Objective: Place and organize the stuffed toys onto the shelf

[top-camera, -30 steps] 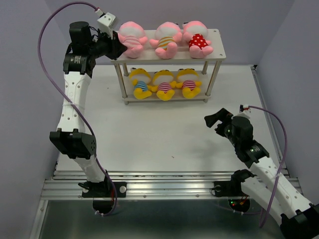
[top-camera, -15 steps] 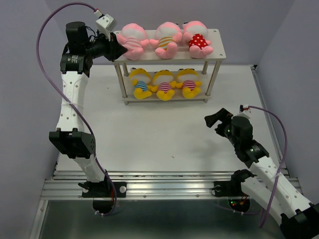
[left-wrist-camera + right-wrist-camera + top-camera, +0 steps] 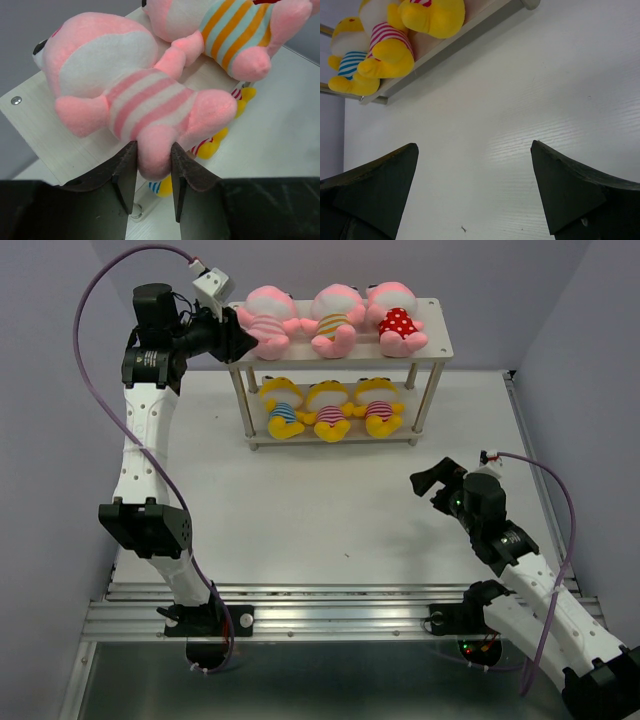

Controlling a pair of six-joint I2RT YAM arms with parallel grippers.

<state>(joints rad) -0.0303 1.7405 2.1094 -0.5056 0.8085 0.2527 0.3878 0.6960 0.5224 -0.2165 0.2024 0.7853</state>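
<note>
The shelf [image 3: 440, 325] stands at the back of the table. Three pink stuffed toys lie on its top board: a pink-striped one [image 3: 266, 314] on the left, an orange-striped one [image 3: 338, 316] in the middle, a red polka-dot one [image 3: 397, 318] on the right. Three yellow toys [image 3: 328, 406] lie on the lower board. My left gripper [image 3: 236, 340] is at the shelf's left end, opening around a leg of the pink-striped toy [image 3: 150, 100], which rests on the top board [image 3: 45, 130]. My right gripper [image 3: 432, 483] is open and empty over the table, right of centre.
Purple walls close in the left, back and right sides. A metal rail [image 3: 340, 615] runs along the table's near edge. In the right wrist view the lower board's edge [image 3: 455, 35] with yellow toys [image 3: 385, 50] is ahead and to the left.
The left gripper has barely moved at the shelf's left end, but is opening around the pink-striped toy's leg. The right arm has not moved.
</note>
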